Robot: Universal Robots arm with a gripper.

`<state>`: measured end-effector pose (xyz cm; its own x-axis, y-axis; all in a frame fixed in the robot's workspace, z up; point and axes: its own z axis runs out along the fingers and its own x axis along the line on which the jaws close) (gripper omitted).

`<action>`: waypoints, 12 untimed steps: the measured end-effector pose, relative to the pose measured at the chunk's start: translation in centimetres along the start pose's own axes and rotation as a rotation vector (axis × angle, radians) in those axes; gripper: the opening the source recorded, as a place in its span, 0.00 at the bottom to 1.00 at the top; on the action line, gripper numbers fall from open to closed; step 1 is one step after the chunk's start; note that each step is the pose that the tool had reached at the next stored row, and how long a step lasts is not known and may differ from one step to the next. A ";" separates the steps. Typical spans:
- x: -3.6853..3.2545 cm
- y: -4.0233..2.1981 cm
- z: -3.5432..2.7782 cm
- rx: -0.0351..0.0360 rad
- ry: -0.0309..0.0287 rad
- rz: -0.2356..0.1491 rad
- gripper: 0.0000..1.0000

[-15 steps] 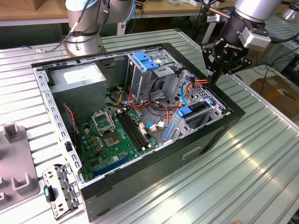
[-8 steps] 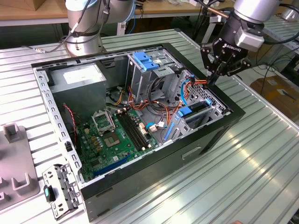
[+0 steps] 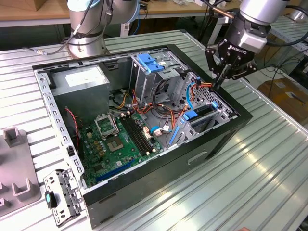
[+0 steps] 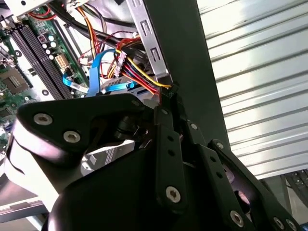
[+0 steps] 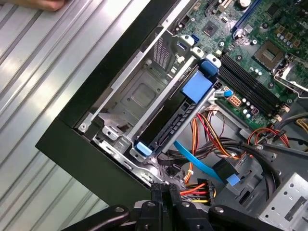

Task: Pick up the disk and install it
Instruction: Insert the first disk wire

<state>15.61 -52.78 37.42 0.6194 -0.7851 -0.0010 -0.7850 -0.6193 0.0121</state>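
One disk (image 5: 166, 122) in its blue carrier sits in the low grey drive bay (image 5: 126, 98) at the corner of the open computer case (image 3: 144, 192), toward the exterior view's right. It looks already slid home there, though I cannot tell whether it is fully latched. In the first wrist view its long axis runs along the bay's wall, from a small blue rail end near the case's black rim to a broad blue tab on the side of the motherboard (image 5: 250, 53).

The claw (image 3: 222, 79) hangs above and just beyond that bay, over the case's rim on the far side from the motherboard, so the disk (image 3: 198, 114) lies below it and a little inward. Only the disk's narrow upper edge and blue tab face upward.

In both wrist views the fingertips are drawn together into a narrow point, with power wires apparently gripped between them. The tip (image 5: 166, 190) is right at the bundle of red, yellow and orange power wires (image 5: 197, 185) near the disk's end. The wrist points steeply downward, tilted slightly toward the case interior, and the case rests on the ribbed metal counter (image 3: 269, 159).
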 end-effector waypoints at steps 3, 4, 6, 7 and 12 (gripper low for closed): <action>-0.17 0.22 0.00 -0.0001 0.0001 0.000 0.18; -0.19 0.25 0.01 -0.0001 0.0001 0.001 0.18; -0.20 0.25 0.04 -0.0001 -0.0001 0.027 0.18; -0.20 0.25 0.06 -0.0001 -0.0003 0.044 0.18; -0.20 0.25 0.18 0.0001 -0.0017 0.147 0.18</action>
<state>15.29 -52.78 37.24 0.4975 -0.8675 -0.0009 -0.8674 -0.4975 0.0122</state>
